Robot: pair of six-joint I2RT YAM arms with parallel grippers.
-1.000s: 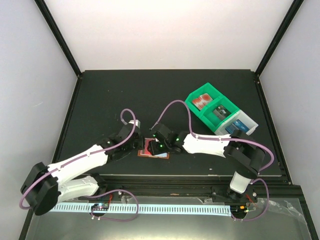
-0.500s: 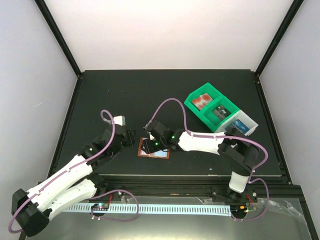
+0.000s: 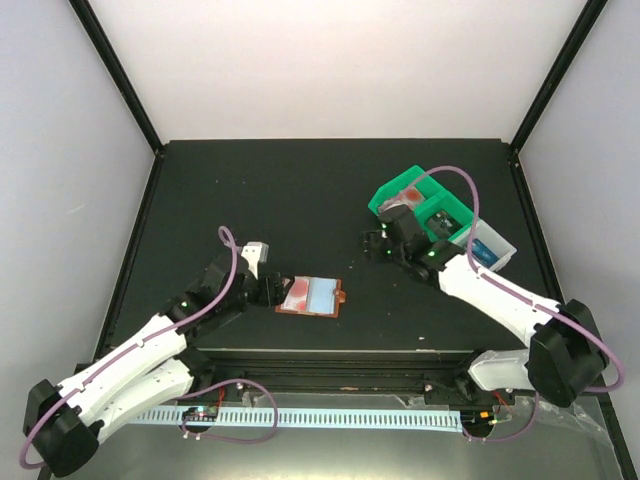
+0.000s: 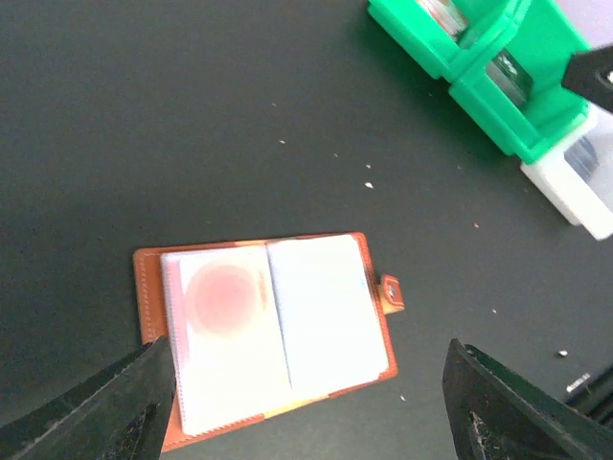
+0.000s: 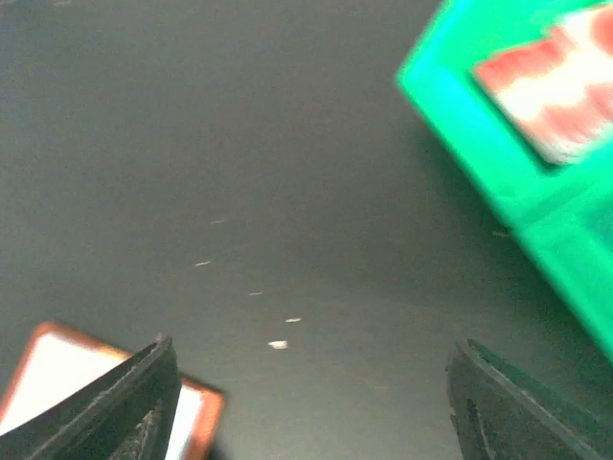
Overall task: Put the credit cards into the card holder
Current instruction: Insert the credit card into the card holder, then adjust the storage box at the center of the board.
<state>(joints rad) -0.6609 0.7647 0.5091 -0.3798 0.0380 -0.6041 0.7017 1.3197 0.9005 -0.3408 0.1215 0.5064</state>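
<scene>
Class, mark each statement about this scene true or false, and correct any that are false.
1. The card holder lies open on the table. True.
2. The right gripper holds a card. False: its jaws are open with nothing between them.
3. A red card lies in the green bin. True.
4. The left gripper is shut on the card holder. False: its jaws stand open.
</scene>
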